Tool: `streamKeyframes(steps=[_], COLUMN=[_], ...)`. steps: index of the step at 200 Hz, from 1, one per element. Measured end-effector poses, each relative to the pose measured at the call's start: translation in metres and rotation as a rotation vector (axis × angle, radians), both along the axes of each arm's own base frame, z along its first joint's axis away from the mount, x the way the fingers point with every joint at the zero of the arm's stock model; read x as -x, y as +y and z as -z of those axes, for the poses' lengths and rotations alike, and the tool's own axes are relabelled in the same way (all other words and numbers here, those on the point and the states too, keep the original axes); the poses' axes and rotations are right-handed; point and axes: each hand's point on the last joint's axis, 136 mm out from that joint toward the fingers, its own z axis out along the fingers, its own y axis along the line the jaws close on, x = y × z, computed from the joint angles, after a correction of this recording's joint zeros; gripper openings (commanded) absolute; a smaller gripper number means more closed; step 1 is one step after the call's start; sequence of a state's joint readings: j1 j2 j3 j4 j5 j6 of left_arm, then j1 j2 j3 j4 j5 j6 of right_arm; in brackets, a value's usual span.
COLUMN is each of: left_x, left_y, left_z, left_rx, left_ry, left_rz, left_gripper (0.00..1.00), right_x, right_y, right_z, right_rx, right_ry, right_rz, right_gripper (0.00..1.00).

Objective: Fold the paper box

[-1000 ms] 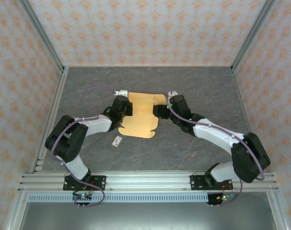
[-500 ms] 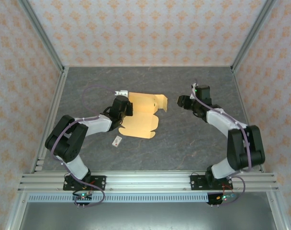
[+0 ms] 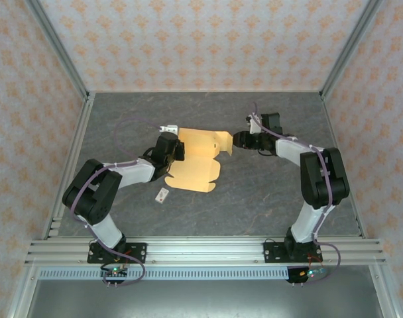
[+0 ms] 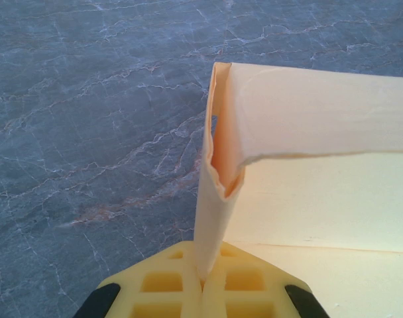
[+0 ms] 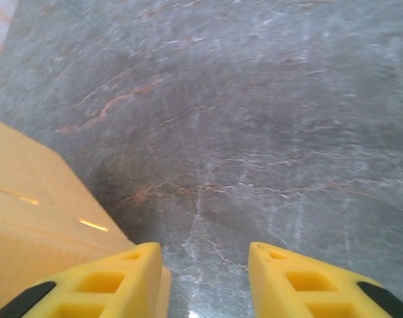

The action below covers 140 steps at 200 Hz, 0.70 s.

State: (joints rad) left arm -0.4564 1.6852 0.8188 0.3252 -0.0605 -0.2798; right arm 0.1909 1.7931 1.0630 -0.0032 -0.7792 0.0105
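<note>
The paper box (image 3: 198,159) is a light orange-tan die-cut sheet lying mid-table, its back strip and right end flap (image 3: 225,140) folded up. My left gripper (image 3: 170,147) sits at the sheet's left edge. In the left wrist view the left gripper (image 4: 205,281) is shut on an upright folded flap of the paper box (image 4: 215,212). My right gripper (image 3: 240,139) hovers just right of the raised right flap. Seen from its wrist, the right gripper (image 5: 205,265) is open over bare table, with the paper box (image 5: 36,199) beside its left finger (image 5: 115,281).
A tiny white tag (image 3: 163,195) lies on the grey table in front of the sheet's left corner. A small white piece (image 3: 165,127) sits behind the left gripper. Metal frame rails (image 3: 75,152) and patterned walls bound the table.
The right arm left the sheet, swung out to the right, then came back toward the raised right flap with its jaws narrower. The left gripper and the sheet stayed put.
</note>
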Motion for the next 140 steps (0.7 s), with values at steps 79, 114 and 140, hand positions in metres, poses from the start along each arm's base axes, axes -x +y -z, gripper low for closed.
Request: streamKeyframes(steps=[79,114,140], left_x=[-0.001,-0.002,-0.002], left_y=[-0.001,0.0,0.0], left_z=[-0.002,-0.002,-0.002], left_rx=[0.003,0.002,0.002], left_ry=[-0.005,-0.005,-0.005], left_rz=[0.0,-0.001,-0.001], left_gripper=[0.0,0.0,0.0], right_x=[0.024,0.033,0.037], right_y=[0.025,0.036,0.042], right_z=[-0.004,-0.005,-0.006], right_rx=[-0.059,-0.069,-0.081], right_ry=[-0.001,-0.002,-0.001], right_rz=[-0.171,-0.223,-0.248], right_gripper=[0.44,0.41,0.41])
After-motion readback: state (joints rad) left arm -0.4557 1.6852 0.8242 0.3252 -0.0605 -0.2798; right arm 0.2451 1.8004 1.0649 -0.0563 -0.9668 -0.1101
